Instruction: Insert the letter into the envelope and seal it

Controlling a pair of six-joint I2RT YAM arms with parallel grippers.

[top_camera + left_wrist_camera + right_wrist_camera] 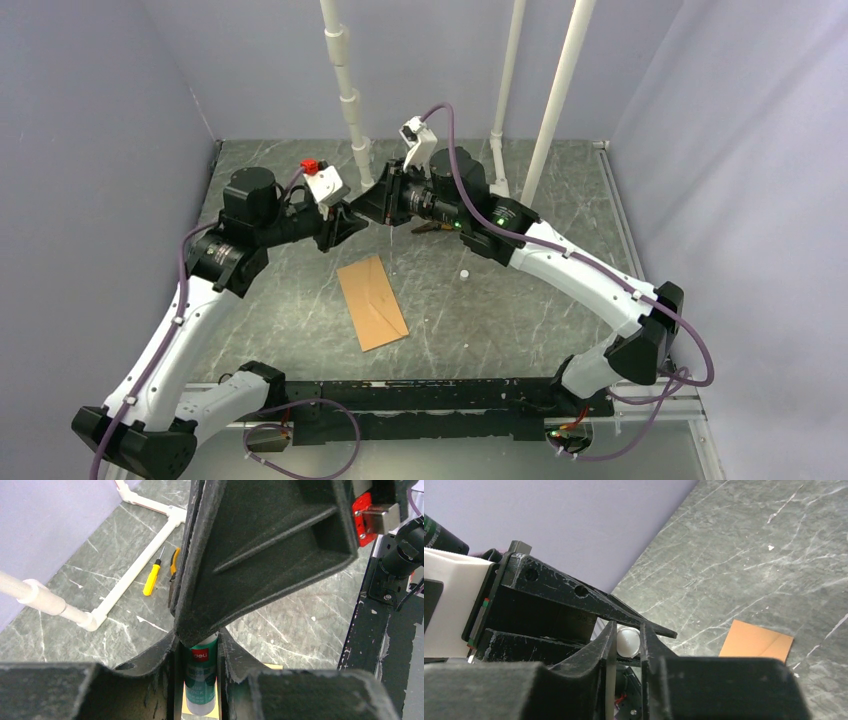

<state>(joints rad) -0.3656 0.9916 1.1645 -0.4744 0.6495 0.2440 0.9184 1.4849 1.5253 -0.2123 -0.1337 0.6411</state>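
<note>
Your envelope (372, 302) is the only container in sight: kraft-brown paper, rectangular, lying flat on the table (520, 300) with its fold seams facing up; it sits near of both grippers, about midway between left and right, and touches neither. You cannot tell from these views whether the letter is inside it.

Above the far middle of the table the two arms meet tip to tip. Your left gripper (199, 640) is clamped on a glue stick (201, 675), a round tube with a green and white label. Your right gripper (628, 630) has its jaws opening around the white cap (627, 642) at the end of that stick, one finger on each side.

The table is dark grey-green, stone-patterned with pale veins. Right of the grippers lie a screwdriver (152, 578) with a yellow handle and pliers (173, 570) with yellow grips, side by side next to white plastic pipes (135, 575).
</note>
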